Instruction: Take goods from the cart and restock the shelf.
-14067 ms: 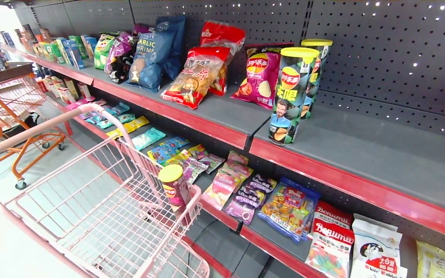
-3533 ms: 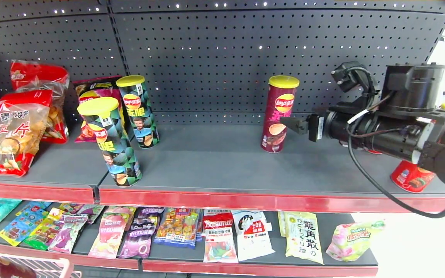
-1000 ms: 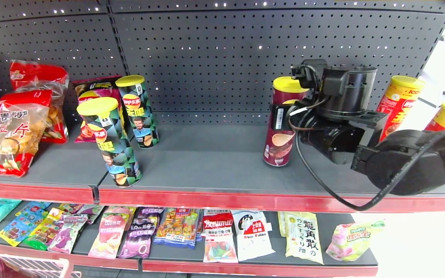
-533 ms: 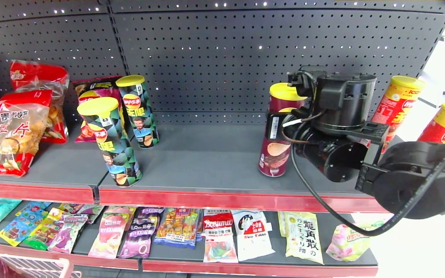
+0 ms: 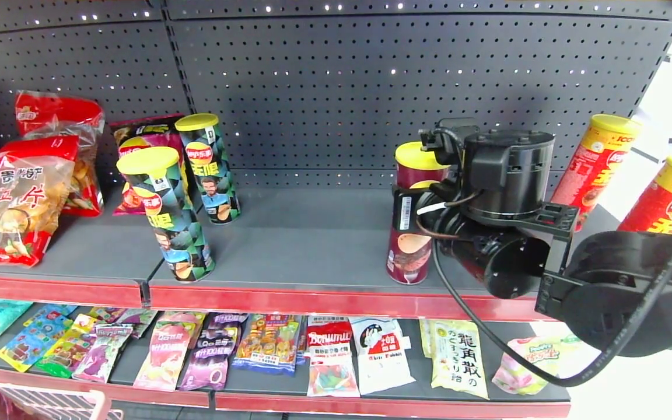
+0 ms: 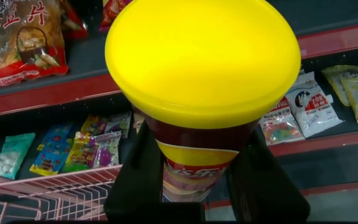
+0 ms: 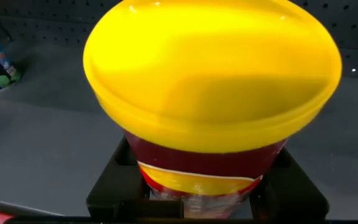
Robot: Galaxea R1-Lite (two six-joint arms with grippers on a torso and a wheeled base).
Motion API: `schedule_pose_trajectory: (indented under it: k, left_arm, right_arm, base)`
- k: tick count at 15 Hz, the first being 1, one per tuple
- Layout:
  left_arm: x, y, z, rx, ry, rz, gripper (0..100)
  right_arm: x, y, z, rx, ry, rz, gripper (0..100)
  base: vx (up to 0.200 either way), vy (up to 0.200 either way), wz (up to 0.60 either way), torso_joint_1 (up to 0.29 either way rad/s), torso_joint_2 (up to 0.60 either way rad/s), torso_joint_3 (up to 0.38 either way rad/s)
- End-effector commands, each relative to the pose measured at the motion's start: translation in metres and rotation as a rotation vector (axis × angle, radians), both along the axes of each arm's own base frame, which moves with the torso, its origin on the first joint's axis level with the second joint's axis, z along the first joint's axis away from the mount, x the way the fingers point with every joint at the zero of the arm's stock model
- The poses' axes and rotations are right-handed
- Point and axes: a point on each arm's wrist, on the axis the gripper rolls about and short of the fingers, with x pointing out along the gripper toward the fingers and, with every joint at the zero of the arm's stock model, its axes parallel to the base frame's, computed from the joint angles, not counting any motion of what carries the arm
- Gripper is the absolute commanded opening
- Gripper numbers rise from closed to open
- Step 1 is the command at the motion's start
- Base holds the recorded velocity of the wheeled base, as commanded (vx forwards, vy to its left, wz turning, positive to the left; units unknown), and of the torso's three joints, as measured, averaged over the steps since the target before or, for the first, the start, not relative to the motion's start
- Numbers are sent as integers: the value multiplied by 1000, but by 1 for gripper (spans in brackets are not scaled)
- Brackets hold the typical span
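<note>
From 3 o'clock my right gripper (image 5: 410, 201) is squeezing the tall dark-red yellow-lidded cardboard can (image 5: 409, 259), standing straight up on the grey metal shelf (image 5: 312, 245); my left gripper (image 6: 201, 180) is squeezing another yellow-lidded can (image 6: 201, 56).

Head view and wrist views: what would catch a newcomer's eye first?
The right gripper clasps a maroon can with a yellow lid, near the front edge of the upper shelf. The left gripper grips another yellow-lidded can, near the pink cart.
</note>
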Motion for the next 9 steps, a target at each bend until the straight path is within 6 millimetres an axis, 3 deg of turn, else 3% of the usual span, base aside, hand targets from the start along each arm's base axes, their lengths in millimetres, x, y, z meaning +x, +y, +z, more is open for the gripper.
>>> schedule_pose_trajectory:
  k: [1,9]
  left_arm:
    - [0,0,0,0,-2,-1,0]
    - [-1,0,1,0,-8,1,0]
  right_arm:
    - [-3,-1,-2,-5,6,3,0]
    - [-12,1,4,7,-3,32,0]
  base:
    - [0,0,0,0,0,0]
    - [0,0,0,0,0,0]
